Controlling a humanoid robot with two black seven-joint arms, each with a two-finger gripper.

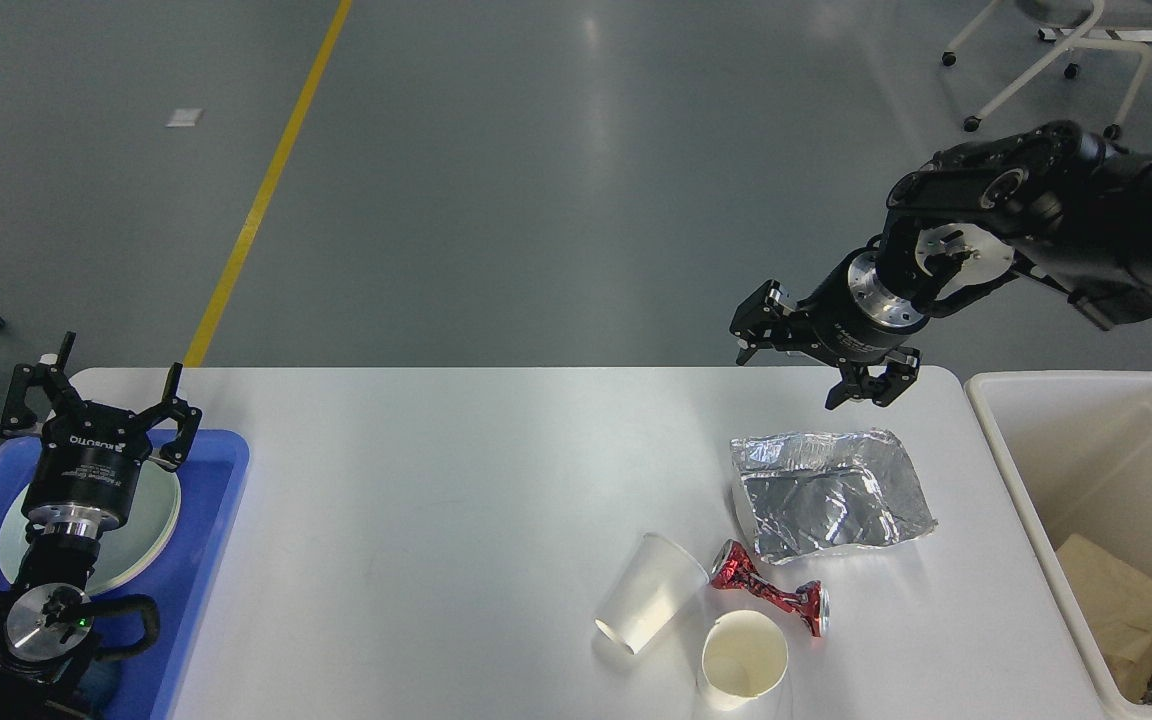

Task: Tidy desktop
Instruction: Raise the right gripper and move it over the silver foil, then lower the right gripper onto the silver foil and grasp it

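Observation:
The white desktop (456,470) carries a crumpled silver foil bag (831,495), a crushed red can (768,590), a white cup (648,605) lying on its side and an upright white paper cup (742,660). My right gripper (788,372) hangs open and empty above the far edge of the desktop, just beyond the foil bag and apart from it. At the left end, my left gripper (101,388) stands open with nothing in it, above a white plate (151,510) in the blue tray (211,560).
A cream bin (1021,500) stands off the right end of the desktop with a brown paper bag (1126,600) inside. Grey floor with a yellow line (266,185) lies beyond. A wheeled chair base (1046,55) stands at the far right.

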